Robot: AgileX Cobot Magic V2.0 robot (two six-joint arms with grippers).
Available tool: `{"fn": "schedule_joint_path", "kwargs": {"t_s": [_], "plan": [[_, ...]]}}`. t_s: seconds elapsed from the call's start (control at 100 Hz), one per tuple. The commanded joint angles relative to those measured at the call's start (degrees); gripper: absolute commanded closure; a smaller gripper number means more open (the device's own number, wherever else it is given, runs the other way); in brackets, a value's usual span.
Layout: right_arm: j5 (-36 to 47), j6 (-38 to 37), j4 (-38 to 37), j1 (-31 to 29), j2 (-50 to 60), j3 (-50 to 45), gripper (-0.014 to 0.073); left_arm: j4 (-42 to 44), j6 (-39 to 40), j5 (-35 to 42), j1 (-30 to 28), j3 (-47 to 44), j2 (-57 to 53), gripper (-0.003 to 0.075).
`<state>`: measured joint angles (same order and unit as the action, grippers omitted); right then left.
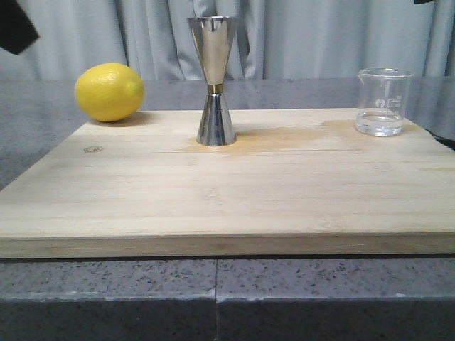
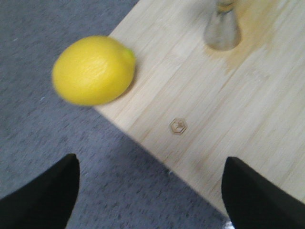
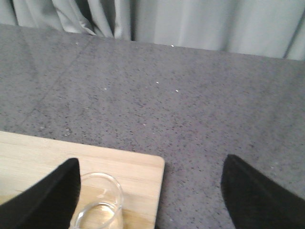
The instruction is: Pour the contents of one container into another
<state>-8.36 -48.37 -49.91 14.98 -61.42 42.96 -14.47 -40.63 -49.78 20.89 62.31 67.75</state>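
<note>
The clear glass beaker (image 1: 383,101) stands upright at the back right corner of the wooden board (image 1: 227,192), with a little clear liquid in it. In the right wrist view the beaker (image 3: 99,202) sits just inside one finger of my open right gripper (image 3: 150,191), which hangs above it and holds nothing. The steel hourglass jigger (image 1: 214,80) stands upright at the back middle of the board; only its lower cone (image 2: 222,29) shows in the left wrist view. My left gripper (image 2: 150,191) is open and empty, over the board's left edge.
A yellow lemon (image 1: 109,91) rests at the board's back left corner, half over the edge, also seen as the lemon (image 2: 93,69) in the left wrist view. Grey speckled counter (image 1: 213,291) surrounds the board. Grey curtains (image 1: 298,35) hang behind.
</note>
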Motion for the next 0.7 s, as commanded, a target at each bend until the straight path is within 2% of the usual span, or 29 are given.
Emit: {"fn": "schedule_joint_path", "kwargs": {"t_s": [0.0,0.12,0.19,0.29,0.38,0.54,0.69], "plan": [[-4.9,0.6,-0.7,1.7,1.4,3.8,0.0041,7.9,10.1,0.9,0.4,1.7,-3.8,0.0152],[-14.1,5.5,2.9,4.5,1.4,6.7,0.0041,15.8,21.0,-1.8,0.4,1.7,-6.6,0.0152],[-20.2,13.9,10.1,5.7,1.4,9.2,0.0041,18.9,26.1,-4.4,0.4,1.7,-7.5,0.0152],[-29.6,31.1,25.3,6.0,1.0,13.9,0.0042,22.1,30.0,-8.6,0.4,1.7,-8.1,0.0152],[-37.8,39.3,31.6,4.9,0.2,18.5,0.0042,22.7,30.5,-11.2,0.0,1.7,-8.1,0.0152],[-43.2,43.6,36.5,-1.8,-0.1,20.9,0.0042,22.9,35.0,-12.4,-4.6,1.7,-8.1,0.0152],[-45.3,56.1,51.5,-11.6,0.0,20.6,0.0042,18.2,35.5,-12.8,-12.6,1.7,-8.1,0.0152]]}}
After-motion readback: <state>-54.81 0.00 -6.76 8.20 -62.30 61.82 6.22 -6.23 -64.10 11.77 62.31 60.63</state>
